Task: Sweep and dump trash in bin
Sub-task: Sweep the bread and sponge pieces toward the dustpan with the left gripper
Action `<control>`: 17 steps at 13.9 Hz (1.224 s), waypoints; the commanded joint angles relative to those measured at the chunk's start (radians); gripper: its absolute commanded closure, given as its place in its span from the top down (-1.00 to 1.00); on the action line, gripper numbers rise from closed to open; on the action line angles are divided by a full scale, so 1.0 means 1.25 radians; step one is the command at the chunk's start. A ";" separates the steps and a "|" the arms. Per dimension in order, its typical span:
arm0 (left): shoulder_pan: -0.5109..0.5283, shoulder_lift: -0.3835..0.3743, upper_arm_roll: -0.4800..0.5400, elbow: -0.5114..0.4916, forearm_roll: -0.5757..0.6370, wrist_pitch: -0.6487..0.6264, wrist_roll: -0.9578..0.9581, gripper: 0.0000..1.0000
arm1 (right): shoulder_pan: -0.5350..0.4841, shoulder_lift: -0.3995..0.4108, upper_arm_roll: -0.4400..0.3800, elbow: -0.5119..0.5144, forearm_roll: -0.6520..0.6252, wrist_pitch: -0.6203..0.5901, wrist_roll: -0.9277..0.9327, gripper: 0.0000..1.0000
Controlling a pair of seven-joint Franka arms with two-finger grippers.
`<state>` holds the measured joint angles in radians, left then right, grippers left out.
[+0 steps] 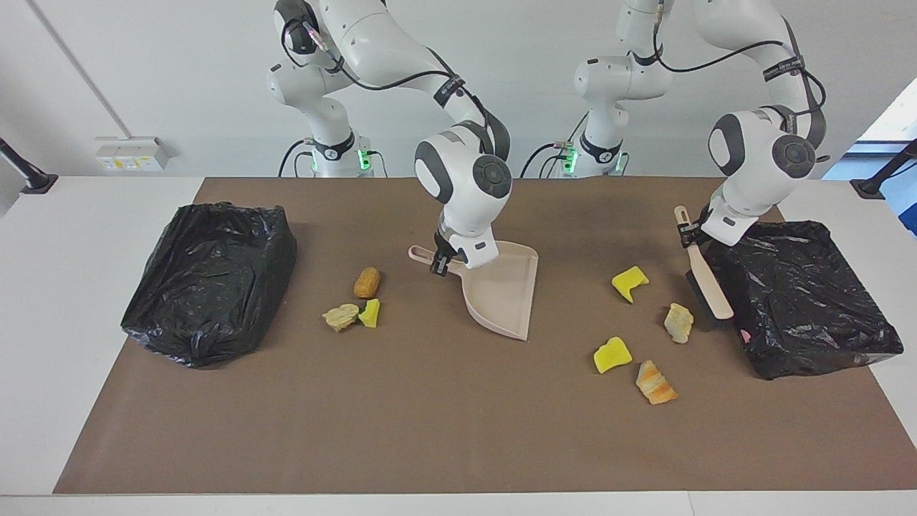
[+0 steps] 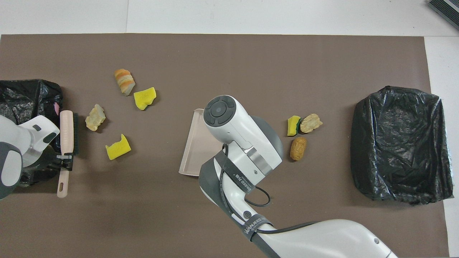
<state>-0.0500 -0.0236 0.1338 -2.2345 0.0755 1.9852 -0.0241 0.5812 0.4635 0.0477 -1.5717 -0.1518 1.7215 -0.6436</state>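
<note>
A brown mat [image 1: 430, 430] covers the white table [image 1: 71, 287]; a socket strip [image 1: 132, 153] sits on the wall.
</note>
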 commanded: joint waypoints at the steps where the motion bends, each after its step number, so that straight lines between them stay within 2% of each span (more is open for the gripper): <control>1: -0.016 -0.038 -0.001 -0.058 0.019 0.037 -0.052 -1.00 | 0.003 -0.031 0.002 -0.041 -0.016 0.006 -0.019 -1.00; 6: -0.078 -0.049 -0.038 -0.081 0.005 0.038 -0.107 -1.00 | 0.005 -0.039 0.002 -0.053 -0.012 -0.008 0.045 -1.00; 9: -0.079 -0.040 -0.119 -0.094 -0.046 0.053 -0.161 -1.00 | 0.008 -0.048 0.004 -0.064 -0.006 -0.008 0.106 -1.00; 13: -0.079 -0.035 -0.242 -0.091 -0.133 0.131 -0.187 -1.00 | 0.008 -0.048 0.004 -0.064 -0.005 -0.006 0.107 -1.00; 17: -0.078 -0.033 -0.361 -0.081 -0.205 0.163 -0.199 -1.00 | 0.008 -0.048 0.004 -0.064 -0.004 -0.008 0.107 -1.00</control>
<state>-0.1422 -0.0497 -0.2602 -2.3231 -0.1539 2.1524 -0.2572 0.5957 0.4300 0.0474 -1.6224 -0.1519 1.7159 -0.5319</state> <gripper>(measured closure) 0.744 0.683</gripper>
